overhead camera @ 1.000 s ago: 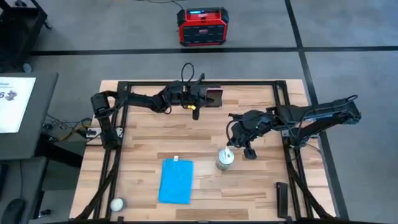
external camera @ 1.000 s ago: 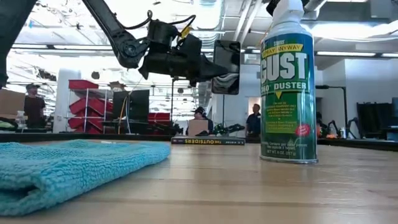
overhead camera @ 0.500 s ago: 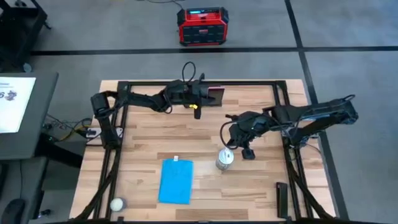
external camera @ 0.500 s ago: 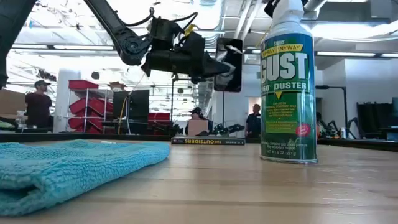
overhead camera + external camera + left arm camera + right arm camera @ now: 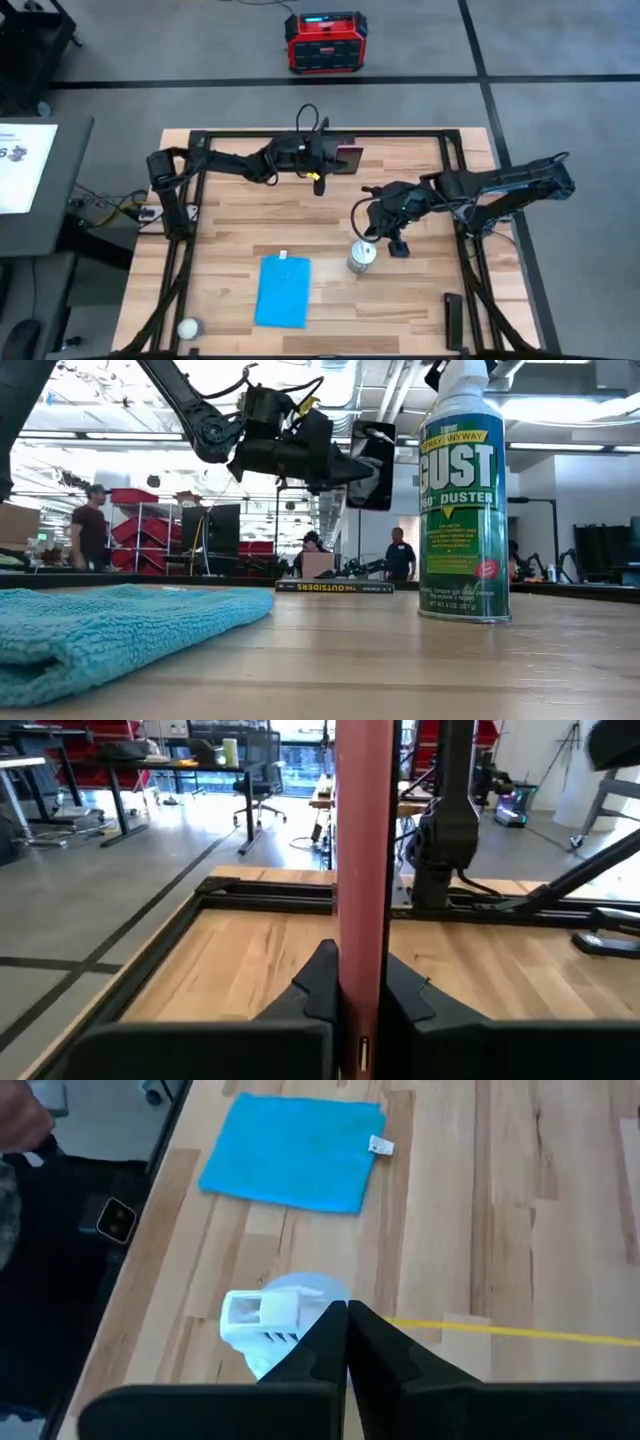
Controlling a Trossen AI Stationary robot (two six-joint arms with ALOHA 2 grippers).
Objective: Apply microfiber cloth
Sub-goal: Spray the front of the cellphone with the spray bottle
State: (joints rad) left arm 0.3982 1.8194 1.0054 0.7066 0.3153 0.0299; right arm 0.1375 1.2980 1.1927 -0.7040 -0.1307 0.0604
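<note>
Between the fingers of the left end effector (image 5: 355, 1005), raised above the far side of the counter (image 5: 420, 300), a pink-backed phone (image 5: 365, 870) stands edge-on, clamped near its lower end; in the low view it hangs dark and tilted in the air (image 5: 368, 465). Well away from that end effector, toward the near edge of the counter, the microfiber cloth (image 5: 283, 291) lies folded, its small white tag (image 5: 379, 1146) at the far short edge. The right end effector (image 5: 345, 1325) hovers just above and beside the white nozzle of a green duster can (image 5: 463, 500), its fingers pressed together with nothing between them. The can stands upright, a short way from the cloth and not touching it. A thin black pad (image 5: 454, 321) lies at the counter's near right edge, and a small white ball (image 5: 187, 327) sits at the near left corner.
</note>
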